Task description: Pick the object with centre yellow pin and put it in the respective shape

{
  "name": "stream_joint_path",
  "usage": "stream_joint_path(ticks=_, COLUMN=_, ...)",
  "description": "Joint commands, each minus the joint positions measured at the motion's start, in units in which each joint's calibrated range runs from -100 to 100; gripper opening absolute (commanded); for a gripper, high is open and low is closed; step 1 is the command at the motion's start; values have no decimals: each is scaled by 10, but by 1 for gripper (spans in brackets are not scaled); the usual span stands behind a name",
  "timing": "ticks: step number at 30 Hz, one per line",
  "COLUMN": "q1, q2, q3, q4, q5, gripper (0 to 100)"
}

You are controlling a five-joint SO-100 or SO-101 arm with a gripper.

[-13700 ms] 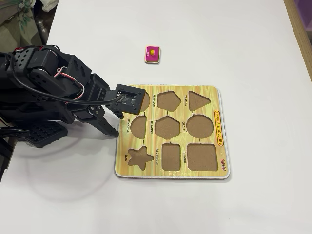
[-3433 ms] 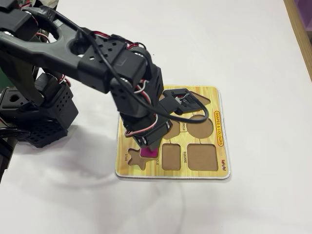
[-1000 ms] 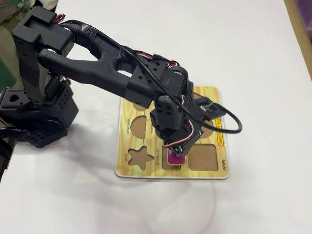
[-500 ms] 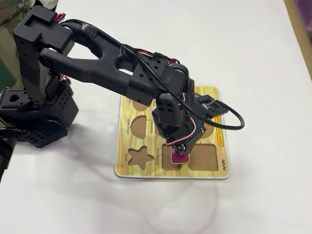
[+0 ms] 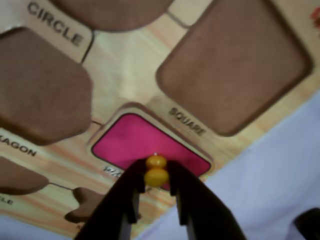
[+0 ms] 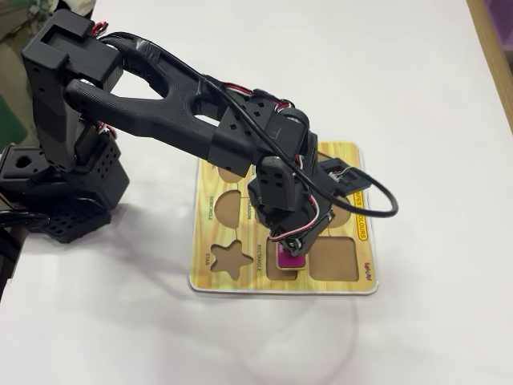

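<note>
White table [image 6: 417, 96] — yellow shape board [image 6: 353, 281] centred.

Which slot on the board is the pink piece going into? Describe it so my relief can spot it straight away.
Start at the yellow wood-grain shape board on the white table and go to its bottom row in the fixed view. Between the star cut-out and the large square cut-out is the rectangle cut-out, now with the pink piece held over it. It is narrower than the square and the only slot showing colour.
</note>
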Motion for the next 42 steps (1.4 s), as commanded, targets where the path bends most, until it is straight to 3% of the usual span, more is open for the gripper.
stream_joint_path(ticks=1, q1=3, q2=-3, q3=5, q4=3, q5=-11, gripper=1)
stream_joint_path(ticks=42, q1=36, q2=-10, q3=25, q4=-6, q5=-5, gripper=1)
